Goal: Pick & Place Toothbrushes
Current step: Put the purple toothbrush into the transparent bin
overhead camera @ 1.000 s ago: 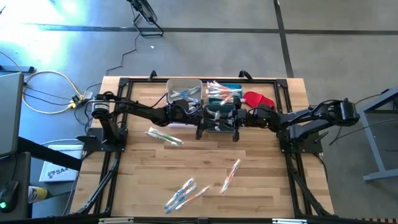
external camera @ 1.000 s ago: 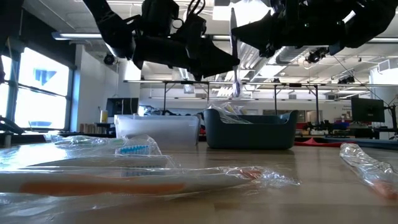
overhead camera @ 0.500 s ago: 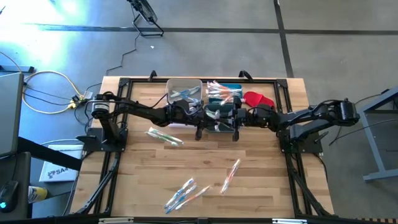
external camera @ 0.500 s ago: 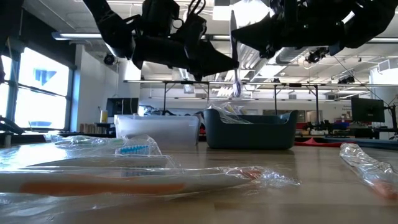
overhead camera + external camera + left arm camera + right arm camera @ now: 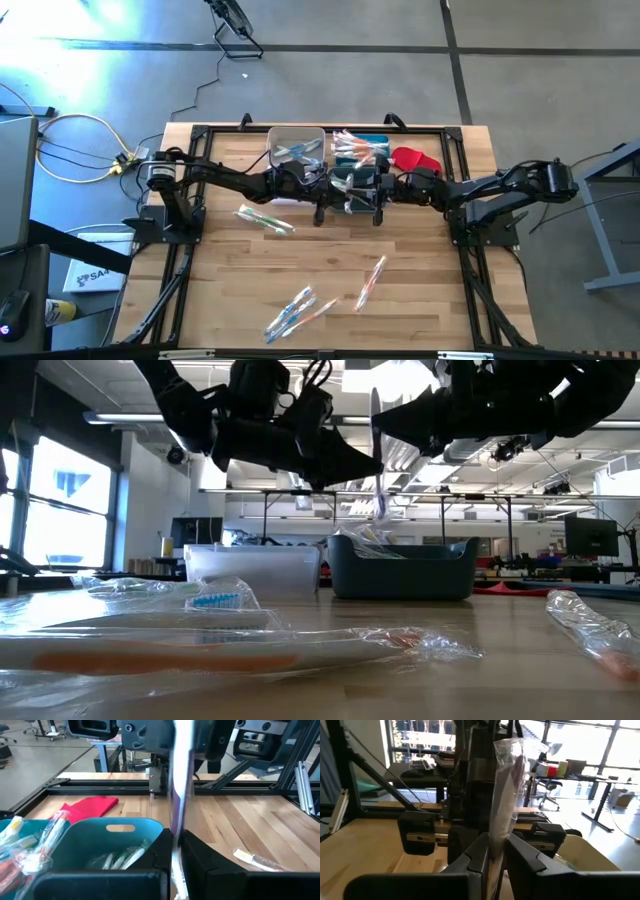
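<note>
A wrapped toothbrush stands upright in the air above the dark teal bin, held between the two grippers, which meet over that bin near the middle of the table's far edge. The left gripper has its fingers pressed against the wrapper from both sides, pinching the toothbrush. The right gripper also has the wrapped toothbrush between its fingers, but whether they press on it or stand slightly slack cannot be told.

More toothbrushes lie inside the teal bin, and some stick out of the lighter blue bin just beside it. A clear bin to the left of these holds a few more. A red cloth lies by the far right corner.

On the open table, two wrapped toothbrushes lie together left of centre, another lies right of centre, and a small cluster lies near the front edge. In the low view, wrapped toothbrushes fill the foreground.
</note>
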Available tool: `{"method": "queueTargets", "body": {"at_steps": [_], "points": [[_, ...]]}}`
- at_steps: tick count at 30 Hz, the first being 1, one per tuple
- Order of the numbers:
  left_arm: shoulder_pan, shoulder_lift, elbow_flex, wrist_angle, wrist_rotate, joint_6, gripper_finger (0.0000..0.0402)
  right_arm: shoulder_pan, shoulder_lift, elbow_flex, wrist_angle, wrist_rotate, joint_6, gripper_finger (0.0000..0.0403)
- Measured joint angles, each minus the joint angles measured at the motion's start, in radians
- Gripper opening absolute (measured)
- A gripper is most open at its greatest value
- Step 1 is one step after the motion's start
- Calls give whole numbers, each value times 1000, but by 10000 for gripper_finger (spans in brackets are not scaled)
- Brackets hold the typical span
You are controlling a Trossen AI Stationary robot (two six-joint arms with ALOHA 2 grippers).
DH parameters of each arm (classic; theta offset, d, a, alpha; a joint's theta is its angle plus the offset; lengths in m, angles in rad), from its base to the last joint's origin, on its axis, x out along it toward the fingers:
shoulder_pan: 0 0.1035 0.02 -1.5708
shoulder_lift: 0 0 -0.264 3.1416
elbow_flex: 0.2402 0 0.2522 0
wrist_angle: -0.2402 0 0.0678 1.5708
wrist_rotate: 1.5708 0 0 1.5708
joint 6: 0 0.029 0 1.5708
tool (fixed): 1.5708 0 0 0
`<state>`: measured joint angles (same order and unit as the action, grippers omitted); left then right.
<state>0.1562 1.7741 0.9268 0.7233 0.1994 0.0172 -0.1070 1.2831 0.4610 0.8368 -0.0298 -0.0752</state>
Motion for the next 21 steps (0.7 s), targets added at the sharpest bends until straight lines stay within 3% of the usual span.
{"method": "queueTargets", "body": {"at_steps": [9, 14, 21], "points": [[1, 0, 0, -8, -4, -2, 18, 1, 0, 0, -16, 23, 23, 137], [1, -2, 0, -69, -58, 4, 17, 1, 0, 0, -56, 25, 25, 187], [21, -41, 0, -114, -78, 51, 17, 3, -3, 0, -55, 27, 30, 207]]}}
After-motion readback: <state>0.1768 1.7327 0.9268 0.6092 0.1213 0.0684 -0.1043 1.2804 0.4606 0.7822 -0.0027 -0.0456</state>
